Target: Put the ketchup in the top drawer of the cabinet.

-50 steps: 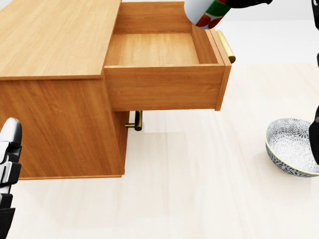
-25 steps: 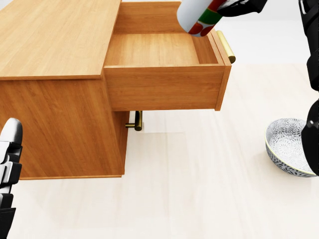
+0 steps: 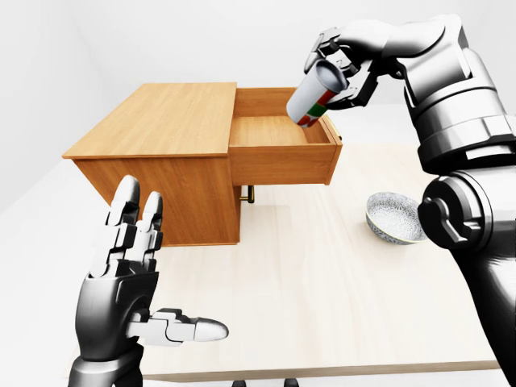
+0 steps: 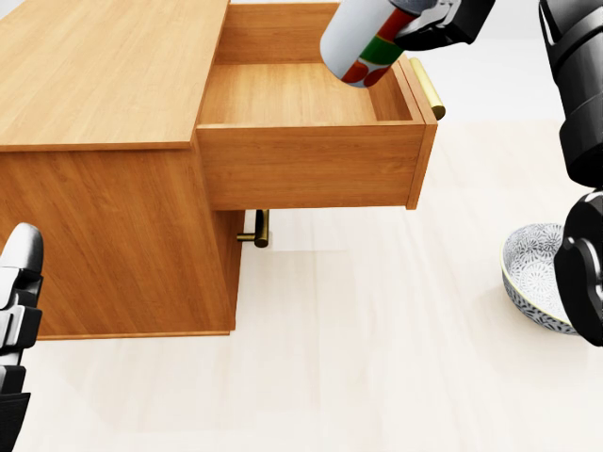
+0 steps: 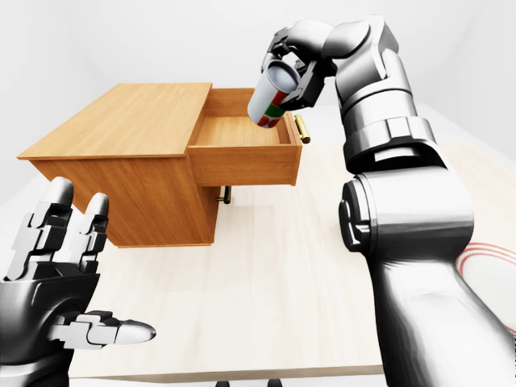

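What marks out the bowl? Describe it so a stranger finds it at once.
Start at the wooden cabinet with its top drawer pulled open. Look to the right of it in the left-eye view, down on the pale tabletop. There sits the bowl, alone: round, with a grey-and-white patterned inside, the only bowl on the surface.

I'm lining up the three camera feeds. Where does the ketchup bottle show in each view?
Left-eye view: ketchup bottle upper right of centre, tilted in the right hand.
Head view: top edge, right of centre.
Right-eye view: top centre.
Shared landmark: the open top drawer beneath it.
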